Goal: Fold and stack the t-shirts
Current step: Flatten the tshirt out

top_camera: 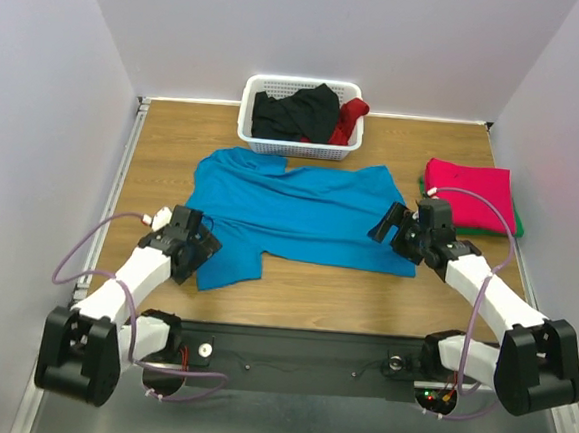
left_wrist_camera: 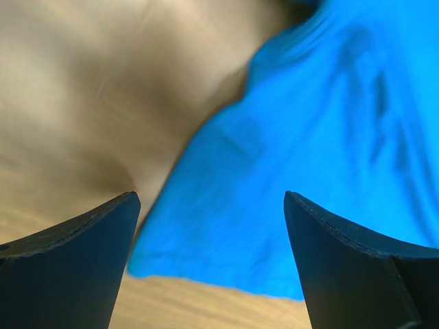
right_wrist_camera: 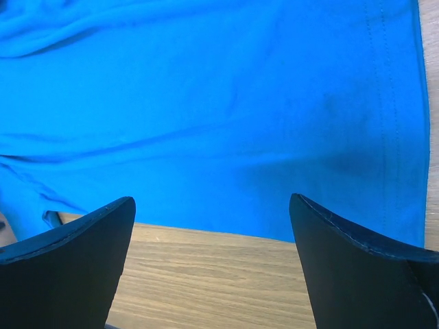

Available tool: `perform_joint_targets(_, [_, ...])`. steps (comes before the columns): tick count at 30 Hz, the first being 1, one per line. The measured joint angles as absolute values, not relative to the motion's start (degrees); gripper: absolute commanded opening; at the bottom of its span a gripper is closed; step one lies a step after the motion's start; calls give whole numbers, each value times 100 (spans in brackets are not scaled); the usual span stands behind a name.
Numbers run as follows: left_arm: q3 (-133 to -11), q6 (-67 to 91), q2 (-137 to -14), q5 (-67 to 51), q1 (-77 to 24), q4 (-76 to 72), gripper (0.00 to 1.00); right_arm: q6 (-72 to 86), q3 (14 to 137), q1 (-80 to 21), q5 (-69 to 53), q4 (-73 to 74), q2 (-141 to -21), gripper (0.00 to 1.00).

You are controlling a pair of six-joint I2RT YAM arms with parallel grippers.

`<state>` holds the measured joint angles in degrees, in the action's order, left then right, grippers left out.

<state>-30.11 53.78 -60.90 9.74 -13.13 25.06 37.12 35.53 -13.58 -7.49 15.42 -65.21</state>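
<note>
A turquoise-blue t-shirt (top_camera: 300,212) lies spread on the wooden table. It also shows in the left wrist view (left_wrist_camera: 309,171) and the right wrist view (right_wrist_camera: 219,116). My left gripper (top_camera: 205,242) is open and empty, just above the shirt's near left corner. My right gripper (top_camera: 394,228) is open and empty, above the shirt's near right edge. A folded magenta-red shirt (top_camera: 469,191) lies on a green one (top_camera: 517,226) at the right. A black shirt (top_camera: 296,112) and a dark red shirt (top_camera: 349,119) lie in the white basket (top_camera: 251,133).
The white lattice basket stands at the back middle of the table (top_camera: 164,156). White walls close in on the left, back and right. Bare wood shows at the left and along the near edge.
</note>
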Motion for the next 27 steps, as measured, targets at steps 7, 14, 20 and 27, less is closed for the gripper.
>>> perform_joint_targets(7, [-2331,6060,-4639,519,-1745,2738,99,3712,3553,-1358,-729,1546,-6812,100])
perform_joint_targets(14, [-2259,6416,-4960,340,-2193,2569,98,3736,3553,-1358,-674,1599,-6925,100])
perform_joint_targets(20, [-2296,6499,-5389,351,-2324,2316,56,3739,3553,-1358,-582,1603,-6925,100])
perform_joint_targets(27, [-2154,6652,-5317,368,-2405,2265,17,3778,3551,-1358,-499,1603,-6947,100])
